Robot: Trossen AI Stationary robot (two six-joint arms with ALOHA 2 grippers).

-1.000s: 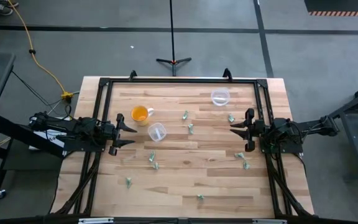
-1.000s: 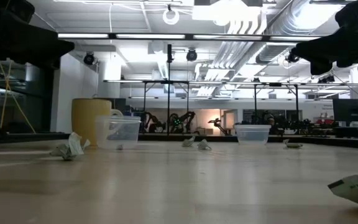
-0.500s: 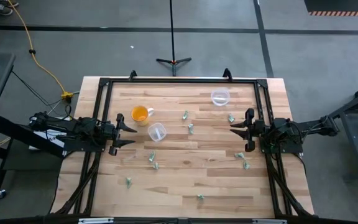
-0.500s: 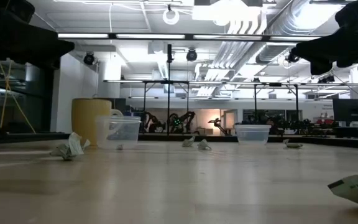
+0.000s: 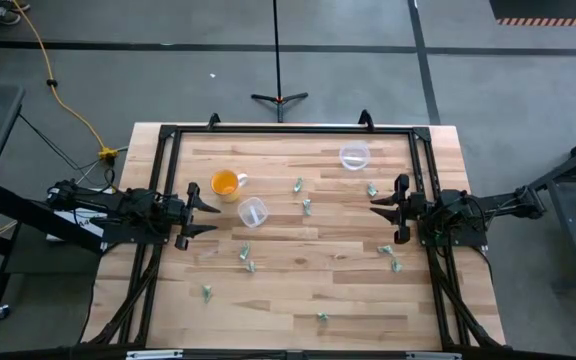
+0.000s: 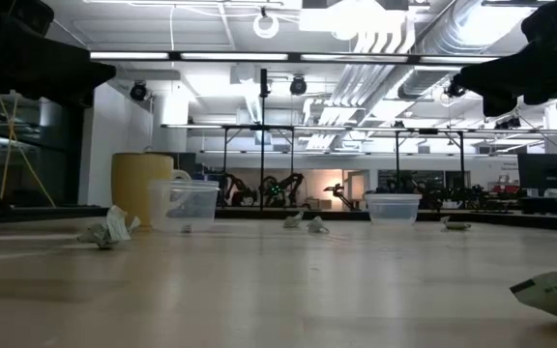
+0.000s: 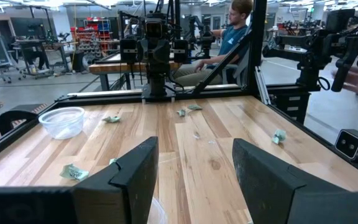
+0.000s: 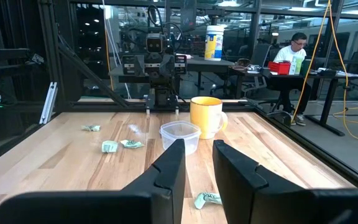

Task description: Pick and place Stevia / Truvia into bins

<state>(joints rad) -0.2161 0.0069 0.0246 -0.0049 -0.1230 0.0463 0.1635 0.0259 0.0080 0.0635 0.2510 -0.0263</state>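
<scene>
Several small green-and-white packets lie flat and scattered on the wooden table, among them one (image 5: pixel 307 207) near the middle and one (image 5: pixel 385 249) at the right. One clear cup (image 5: pixel 253 211) stands left of centre, just in front of my left gripper (image 5: pixel 213 217). The other clear cup (image 5: pixel 354 155) stands at the far right. My left gripper (image 7: pixel 194 168) is open and empty at the table's left edge. My right gripper (image 5: pixel 374 206) is open by a narrower gap (image 8: pixel 199 163) and empty at the right edge. Both hover above the table.
An orange cup with a handle (image 5: pixel 226 184) stands beside the left clear cup, on its far left side. A black frame (image 5: pixel 288 130) runs round the table's edges. People sit at desks beyond the table (image 7: pixel 229 31) (image 8: pixel 297 50).
</scene>
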